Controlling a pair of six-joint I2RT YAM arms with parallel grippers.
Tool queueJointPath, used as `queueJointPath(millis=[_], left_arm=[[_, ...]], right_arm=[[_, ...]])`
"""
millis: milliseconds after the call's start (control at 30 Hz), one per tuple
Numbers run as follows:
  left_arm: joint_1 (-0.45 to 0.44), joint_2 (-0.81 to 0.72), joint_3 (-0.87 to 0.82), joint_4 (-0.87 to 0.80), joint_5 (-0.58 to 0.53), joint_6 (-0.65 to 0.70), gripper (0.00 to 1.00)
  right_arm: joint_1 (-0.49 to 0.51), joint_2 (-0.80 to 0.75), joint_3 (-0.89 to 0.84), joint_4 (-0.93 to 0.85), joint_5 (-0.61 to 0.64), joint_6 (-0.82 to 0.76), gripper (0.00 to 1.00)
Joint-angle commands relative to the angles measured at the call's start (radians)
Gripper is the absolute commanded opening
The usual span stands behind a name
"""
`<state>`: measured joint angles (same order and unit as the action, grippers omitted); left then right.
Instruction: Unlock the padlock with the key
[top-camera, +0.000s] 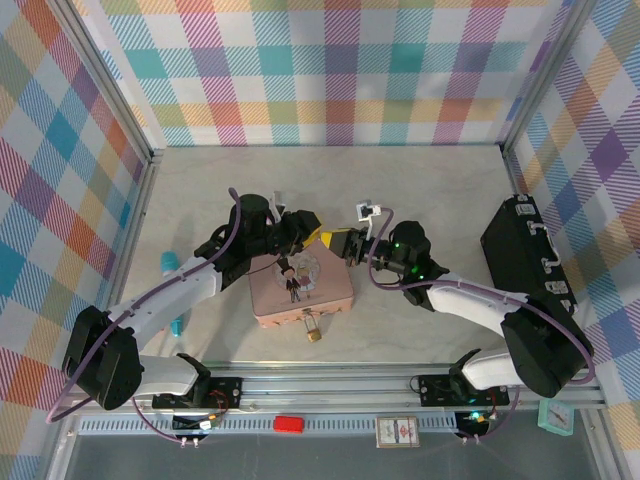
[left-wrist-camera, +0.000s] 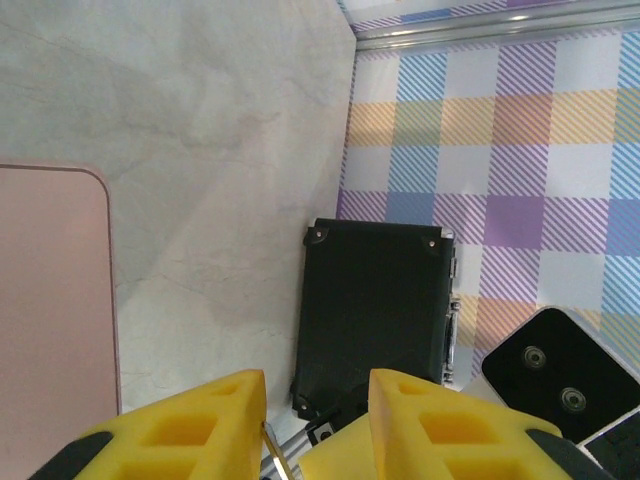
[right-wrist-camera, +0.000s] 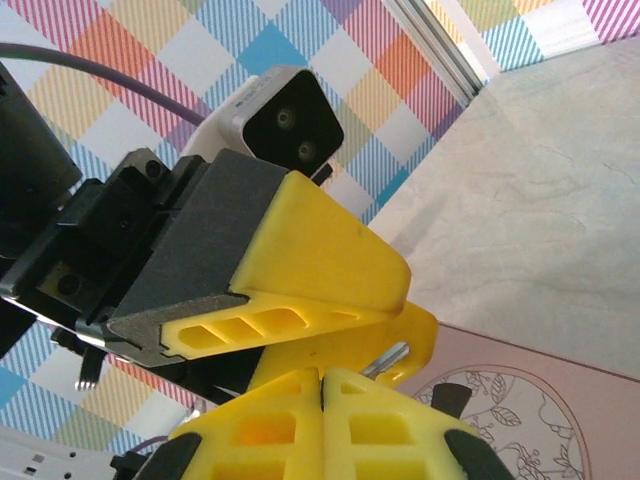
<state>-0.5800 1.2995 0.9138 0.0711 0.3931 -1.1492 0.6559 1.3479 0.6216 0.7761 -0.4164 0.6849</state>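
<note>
Above the pale table, right gripper pinches the tiny, light, slippery key; left gripper gapes around it and should grab its flat head.

The brass-gold padlock is gleaming beside the pink tin; a black case is lying right of the tin.

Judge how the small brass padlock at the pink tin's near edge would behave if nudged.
The small brass padlock sits at the near edge of the flat pink tin, apparently hooked there, so it would probably pivot rather than slide away. It looks like solid metal: likely heavy for its size and slippery.
</note>
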Motion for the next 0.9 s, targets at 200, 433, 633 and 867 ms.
queueJointPath(millis=[200, 433, 633, 867], left_arm=[[0.019, -0.048, 0.053, -0.211, -0.066, 0.099, 0.43], [0.025, -0.153, -0.004, -0.154, -0.132, 0.496, 0.57], [0.0, -0.298, -0.269, 0.209, -0.175, 0.888, 0.56], [-0.046, -0.194, -0.285, 0.379, -0.055, 1.243, 0.56]], right_arm=[[0.003, -0.072, 0.058, -0.173, 0.053, -0.09, 0.0], [-0.111, -0.018, 0.111, -0.153, -0.063, 0.102, 0.0], [-0.157, 0.023, 0.151, -0.09, -0.174, 0.25, 0.0], [-0.157, 0.005, 0.19, -0.129, -0.23, 0.329, 0.0]])
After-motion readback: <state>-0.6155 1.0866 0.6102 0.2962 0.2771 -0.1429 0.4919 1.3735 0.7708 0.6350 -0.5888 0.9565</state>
